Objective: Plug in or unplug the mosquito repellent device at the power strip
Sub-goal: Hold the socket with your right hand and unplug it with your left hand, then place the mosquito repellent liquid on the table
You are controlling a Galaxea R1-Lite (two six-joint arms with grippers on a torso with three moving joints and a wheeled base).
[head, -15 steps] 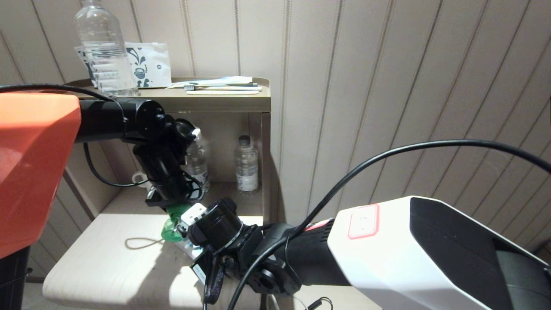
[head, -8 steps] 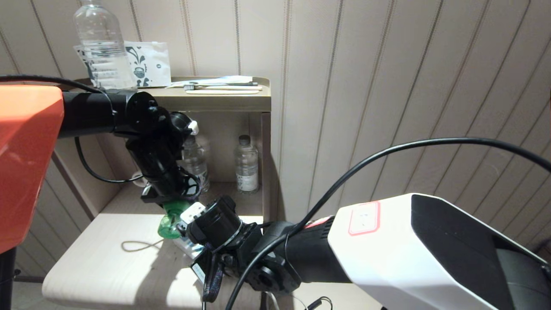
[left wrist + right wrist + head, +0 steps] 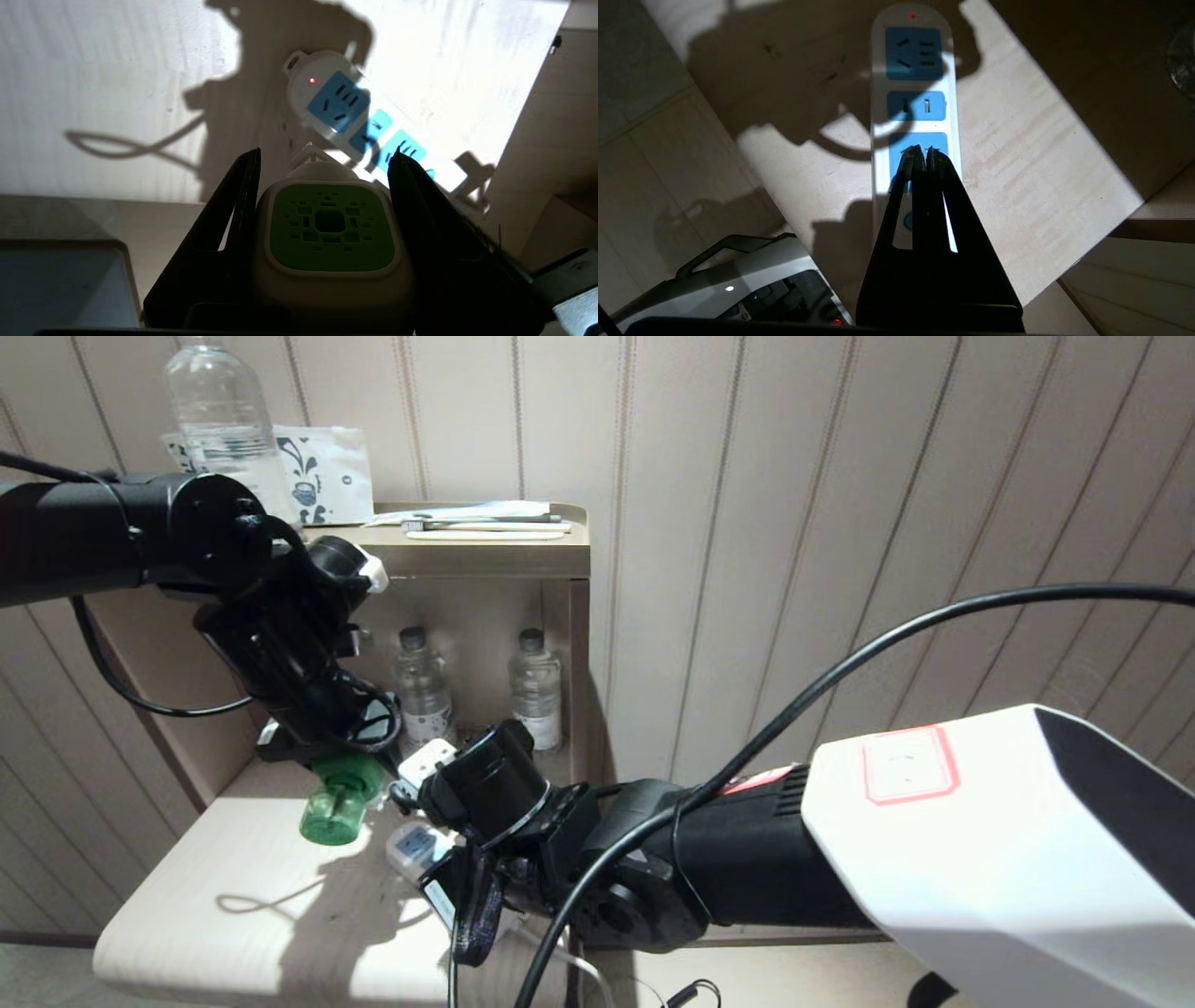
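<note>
Before you is a pale wooden bench. On it lies the power strip, white with blue sockets, a red light lit at its end. Your right tool hangs over the strip, its fingers pressed together and holding nothing. Your left tool is clamped on the mosquito repellent device, which hangs in the air above the bench, clear of the strip.
</note>
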